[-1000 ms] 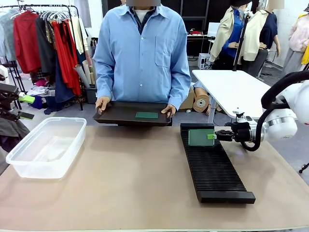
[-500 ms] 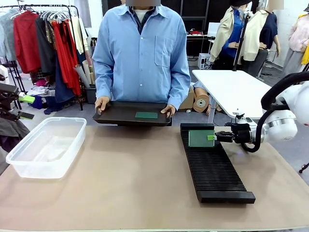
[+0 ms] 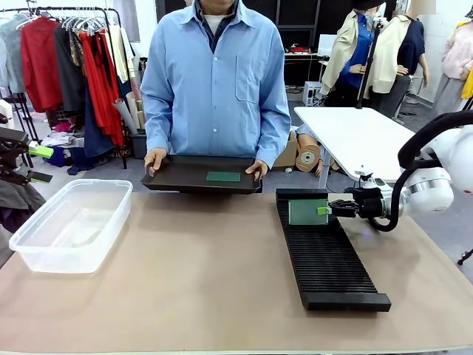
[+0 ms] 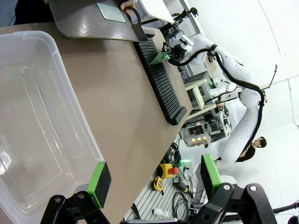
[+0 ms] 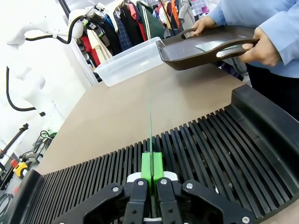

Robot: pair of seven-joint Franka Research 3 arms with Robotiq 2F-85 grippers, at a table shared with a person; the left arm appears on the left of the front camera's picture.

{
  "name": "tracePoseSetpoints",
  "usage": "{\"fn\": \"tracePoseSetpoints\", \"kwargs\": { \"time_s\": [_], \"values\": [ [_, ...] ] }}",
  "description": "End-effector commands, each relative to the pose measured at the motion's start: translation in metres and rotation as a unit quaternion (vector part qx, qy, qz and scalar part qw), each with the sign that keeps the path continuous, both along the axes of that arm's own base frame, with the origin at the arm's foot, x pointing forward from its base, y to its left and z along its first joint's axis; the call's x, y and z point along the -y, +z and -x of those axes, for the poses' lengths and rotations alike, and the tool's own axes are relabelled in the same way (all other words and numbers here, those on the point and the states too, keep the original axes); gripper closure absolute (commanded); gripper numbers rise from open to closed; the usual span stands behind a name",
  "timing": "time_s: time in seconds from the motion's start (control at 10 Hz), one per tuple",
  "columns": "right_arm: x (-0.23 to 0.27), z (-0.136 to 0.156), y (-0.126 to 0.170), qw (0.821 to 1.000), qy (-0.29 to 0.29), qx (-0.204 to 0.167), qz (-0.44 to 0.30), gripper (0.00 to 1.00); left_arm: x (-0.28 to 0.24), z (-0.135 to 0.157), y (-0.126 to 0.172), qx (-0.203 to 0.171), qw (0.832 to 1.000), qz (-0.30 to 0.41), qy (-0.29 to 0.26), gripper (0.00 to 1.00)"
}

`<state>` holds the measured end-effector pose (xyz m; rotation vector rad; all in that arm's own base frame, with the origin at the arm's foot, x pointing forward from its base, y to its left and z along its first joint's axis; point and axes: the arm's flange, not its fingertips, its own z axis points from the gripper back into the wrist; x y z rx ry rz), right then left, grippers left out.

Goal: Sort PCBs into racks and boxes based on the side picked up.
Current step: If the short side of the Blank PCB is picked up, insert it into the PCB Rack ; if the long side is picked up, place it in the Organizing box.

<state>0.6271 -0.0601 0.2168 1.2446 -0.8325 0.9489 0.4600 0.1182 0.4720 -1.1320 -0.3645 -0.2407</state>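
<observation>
The left fingers (image 4: 99, 181) stand open beside the empty box (image 3: 70, 222); the rack (image 3: 329, 266) looks unfilled, so sorting seems barely begun; the right fingers (image 5: 152, 163) pinch a PCB (image 3: 307, 211) over the rack's far slots, upright on edge, long axis along the slots; a second PCB (image 3: 224, 177) lies flat on the person's tray (image 3: 177, 182).

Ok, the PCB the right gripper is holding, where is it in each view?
Front view: right of centre, the held PCB stands upright over the far end of the rack.
Left wrist view: small, upper middle, at the rack's far end.
Right wrist view: edge-on, a thin green line rising from bottom centre above the rack's slots.
Shared landmark: the black slotted rack.
</observation>
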Motion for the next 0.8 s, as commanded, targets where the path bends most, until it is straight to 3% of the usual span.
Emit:
{"fn": "tracePoseSetpoints", "kwargs": {
  "time_s": [0.0, 0.7],
  "values": [
    [0.003, -0.002, -0.006, 1.0, 0.014, 0.014, 0.013, 1.0, 0.001, 0.001, 0.001, 0.001, 1.0, -0.003, 0.0, 0.0],
    [0.004, 0.004, -0.011, 1.0, 0.005, 0.017, -0.006, 1.0, 0.001, 0.001, 0.001, 0.001, 1.0, -0.003, 0.0, 0.0]
  ]
}}
